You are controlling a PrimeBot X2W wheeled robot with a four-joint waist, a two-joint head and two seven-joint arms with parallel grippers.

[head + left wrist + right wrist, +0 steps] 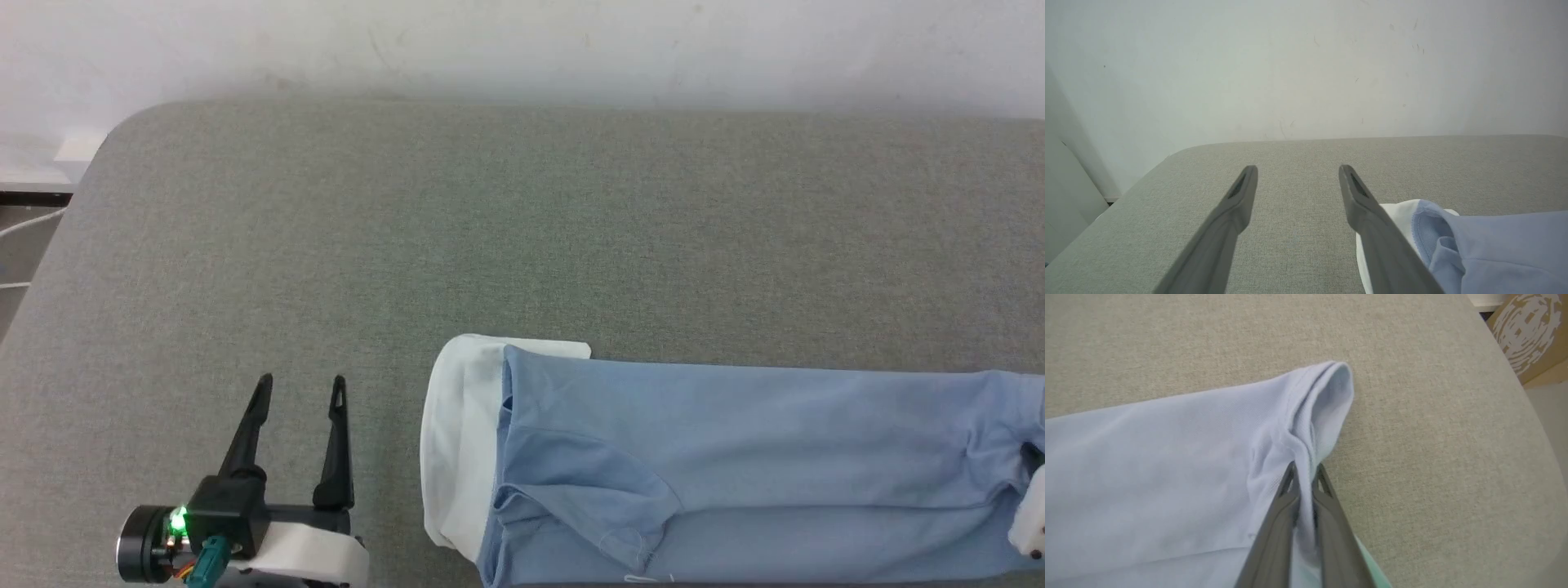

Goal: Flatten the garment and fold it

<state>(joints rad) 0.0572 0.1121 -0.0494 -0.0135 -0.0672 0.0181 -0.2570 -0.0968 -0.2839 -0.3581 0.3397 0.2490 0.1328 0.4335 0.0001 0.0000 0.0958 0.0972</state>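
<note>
The light blue garment (735, 457) lies folded into a long strip along the near side of the grey table, its white collar (457, 441) at the strip's left end. My left gripper (300, 384) stands open over bare table just left of the collar; in the left wrist view the collar (1396, 212) sits beside the right finger. My right gripper (1304, 469) is shut on a bunched fold of the garment (1167, 465) near its hem end. In the head view, the right gripper's pale body (1030, 514) shows at the strip's right end.
The grey padded table (522, 245) runs back to a white wall, with rounded corners. A cable lies off the left edge (24, 224). A cardboard box (1527, 330) stands beyond the table's right edge.
</note>
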